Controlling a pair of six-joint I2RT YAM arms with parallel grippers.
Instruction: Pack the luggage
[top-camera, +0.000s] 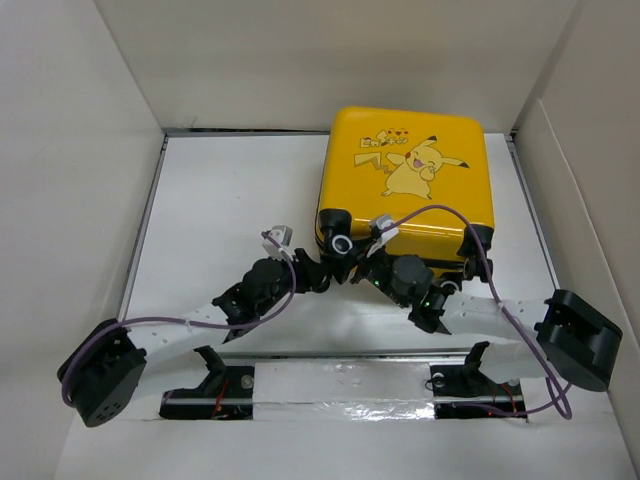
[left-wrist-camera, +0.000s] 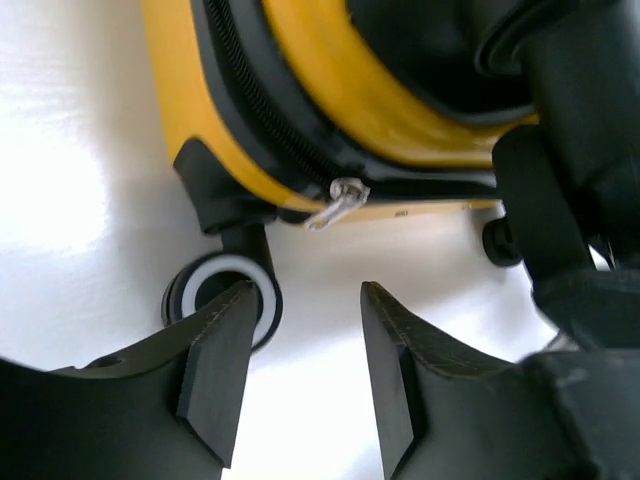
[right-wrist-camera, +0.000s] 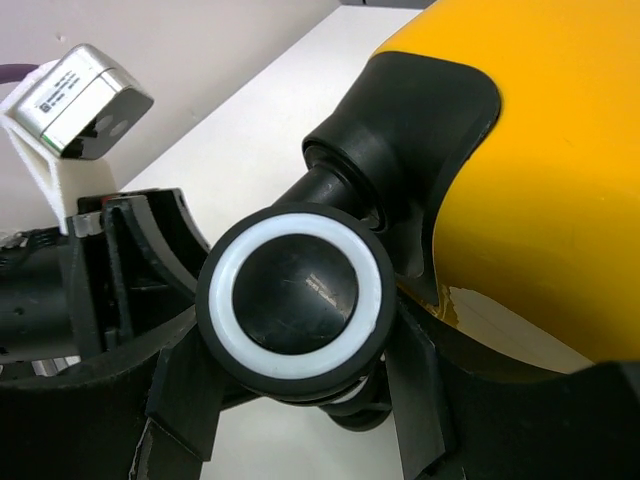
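Note:
The yellow Pikachu suitcase (top-camera: 405, 175) lies flat and closed at the back right of the table. Both grippers are at its near left corner. My left gripper (top-camera: 322, 272) is open and empty; in the left wrist view (left-wrist-camera: 305, 300) it sits just short of the black zipper line, with the silver zipper pull (left-wrist-camera: 338, 200) above the gap and a white-ringed wheel (left-wrist-camera: 215, 292) behind its left finger. My right gripper (top-camera: 362, 262) is closed on a corner wheel of the suitcase. In the right wrist view (right-wrist-camera: 300, 380) the wheel (right-wrist-camera: 295, 300) sits gripped between the fingers (right-wrist-camera: 182, 400).
White walls box in the table on the left, back and right. The right arm's black body (left-wrist-camera: 570, 200) crowds the right of the left wrist view. The left wrist's grey camera (right-wrist-camera: 75, 100) shows close beside the right gripper. The arm bases (top-camera: 340, 385) line the near edge.

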